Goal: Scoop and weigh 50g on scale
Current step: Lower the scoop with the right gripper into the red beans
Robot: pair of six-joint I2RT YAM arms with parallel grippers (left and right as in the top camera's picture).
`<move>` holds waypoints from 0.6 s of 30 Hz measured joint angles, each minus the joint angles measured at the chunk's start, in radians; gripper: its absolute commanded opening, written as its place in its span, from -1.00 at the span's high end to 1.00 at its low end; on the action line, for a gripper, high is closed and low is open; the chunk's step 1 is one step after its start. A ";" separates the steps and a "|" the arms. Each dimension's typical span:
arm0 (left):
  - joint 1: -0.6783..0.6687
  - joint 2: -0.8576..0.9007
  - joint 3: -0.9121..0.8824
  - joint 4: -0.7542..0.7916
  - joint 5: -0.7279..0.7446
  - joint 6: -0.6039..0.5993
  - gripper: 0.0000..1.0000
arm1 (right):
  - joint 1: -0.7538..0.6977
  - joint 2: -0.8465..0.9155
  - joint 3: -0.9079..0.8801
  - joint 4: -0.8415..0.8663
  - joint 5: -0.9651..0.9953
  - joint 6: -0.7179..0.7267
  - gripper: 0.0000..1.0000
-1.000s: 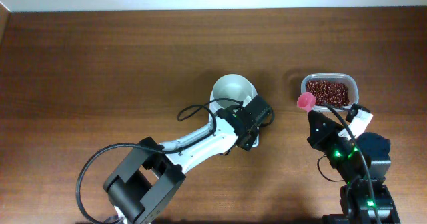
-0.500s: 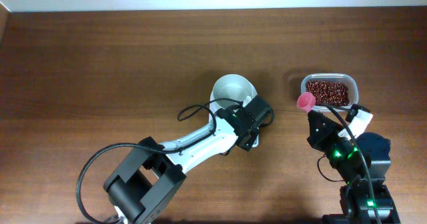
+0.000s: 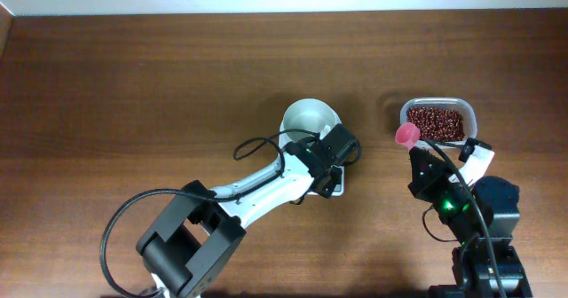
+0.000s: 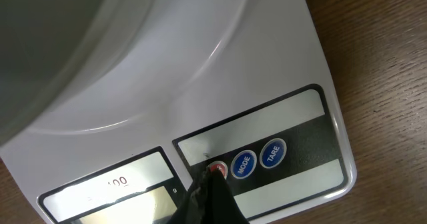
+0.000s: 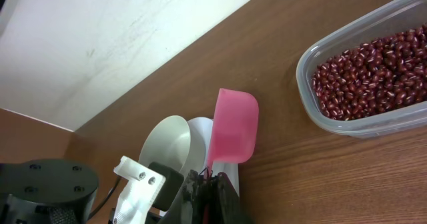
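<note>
The scale's round white bowl point(image 3: 311, 121) stands empty at mid-table. In the left wrist view, the white scale point(image 4: 280, 71) shows its grey display point(image 4: 107, 191), a red button point(image 4: 220, 169) and two blue buttons. My left gripper point(image 4: 212, 187) is shut, its dark tip resting on the red button; from overhead it point(image 3: 332, 152) covers the scale's front. The dark red-brown beans point(image 3: 435, 121) point(image 5: 373, 77) fill a clear tub. My right gripper point(image 5: 210, 184) point(image 3: 419, 160) is shut on the handle of an empty pink spoon point(image 5: 233, 127) point(image 3: 406, 135), just left of the tub.
The clear rectangular tub point(image 3: 469, 113) sits right of the scale on the brown wooden table point(image 3: 160, 85). A pale wall runs along the table's far edge point(image 3: 284, 12). The left arm's black cable point(image 3: 253, 145) loops beside the bowl.
The left gripper has shifted slightly toward the bowl over the scale's button panel. The right gripper and the pink spoon have not moved.
</note>
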 measured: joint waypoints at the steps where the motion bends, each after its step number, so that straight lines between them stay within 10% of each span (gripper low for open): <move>1: 0.000 0.000 0.000 -0.003 0.000 0.000 0.83 | 0.000 0.000 0.000 0.000 0.000 -0.002 0.92; 4: 0.000 0.000 0.000 -0.026 0.006 0.009 -0.32 | 0.000 0.000 0.000 0.000 0.000 -0.023 0.92; 7: 0.000 0.000 0.000 -0.047 0.010 0.014 -0.95 | 0.000 0.000 0.000 -0.005 0.001 -0.050 0.92; 10: 0.000 0.000 0.000 -0.049 0.013 0.015 -0.51 | 0.000 0.025 0.034 -0.105 0.030 -0.098 0.92; 13: 0.000 0.000 0.002 -0.060 0.019 0.016 0.91 | 0.000 0.059 0.121 -0.192 0.061 -0.163 0.92; 18: 0.000 0.000 0.018 -0.098 0.023 0.018 1.00 | 0.000 0.094 0.259 -0.294 0.126 -0.210 0.92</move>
